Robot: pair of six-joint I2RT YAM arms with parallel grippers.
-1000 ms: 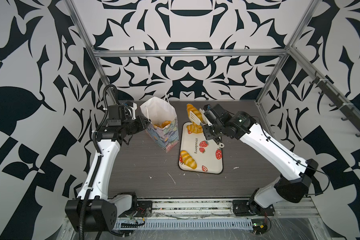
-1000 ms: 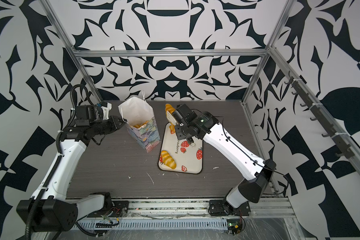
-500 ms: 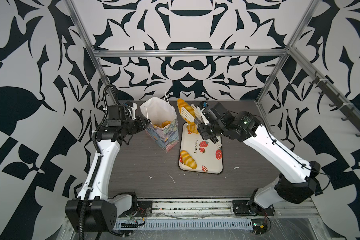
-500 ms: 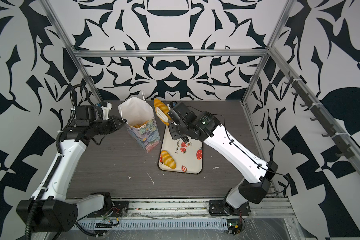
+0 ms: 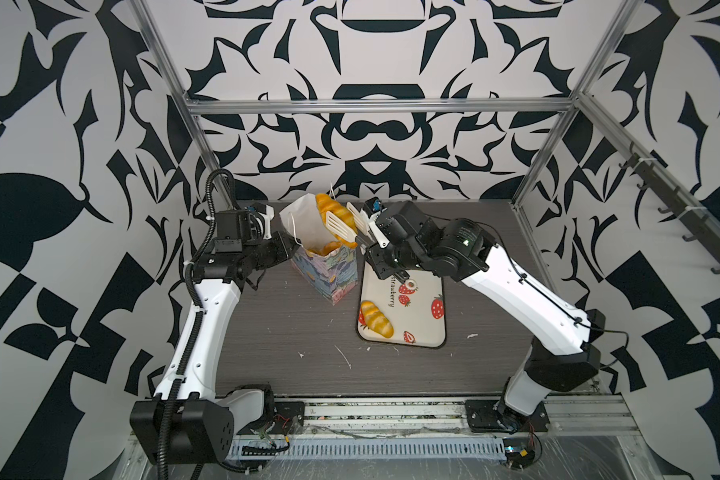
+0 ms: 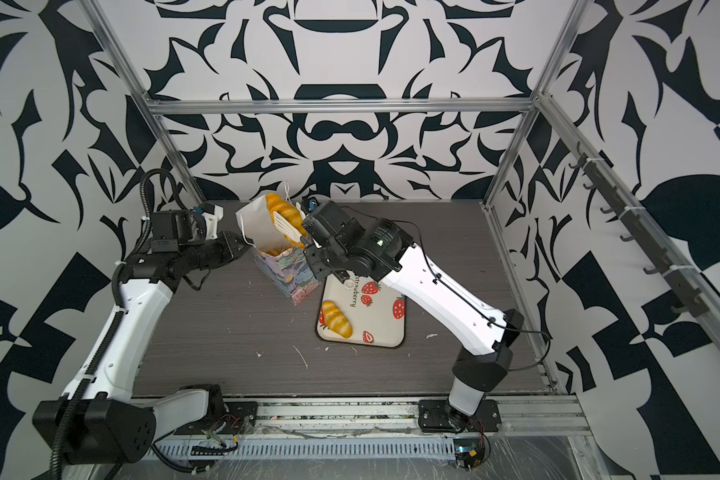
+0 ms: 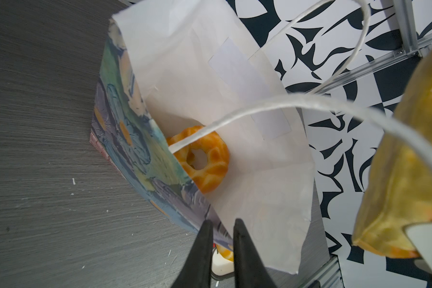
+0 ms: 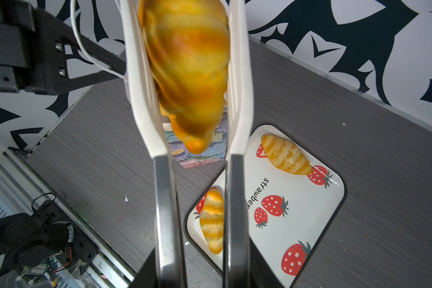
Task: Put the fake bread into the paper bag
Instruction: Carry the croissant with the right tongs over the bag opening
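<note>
The paper bag [image 5: 329, 274] [image 6: 287, 278] stands upright on the table, its white inside [image 7: 210, 74] open. My left gripper [image 5: 294, 245] [image 7: 222, 229] is shut on the bag's near rim. A ring doughnut [image 7: 205, 159] lies inside. My right gripper [image 5: 371, 235] [image 8: 200, 261] is shut on tongs with white tips [image 8: 240, 99], which clamp a croissant-shaped fake bread [image 5: 333, 210] [image 6: 283, 208] [image 8: 187, 82] over the bag's mouth. Two more rolls [image 8: 286, 154] [image 8: 212, 219] lie on the strawberry tray [image 5: 425, 332].
The tray [image 6: 379, 328] sits right of the bag, touching or nearly touching its base. In both top views only one roll [image 5: 376, 319] shows on it; the right arm covers the tray's far end. White crumbs dot the dark table [image 5: 341, 357]. Metal frame posts stand at the back corners.
The right gripper has carried the clamped bread leftward, from above the tray's far end to over the bag's mouth. The left gripper stays on the bag's rim.
</note>
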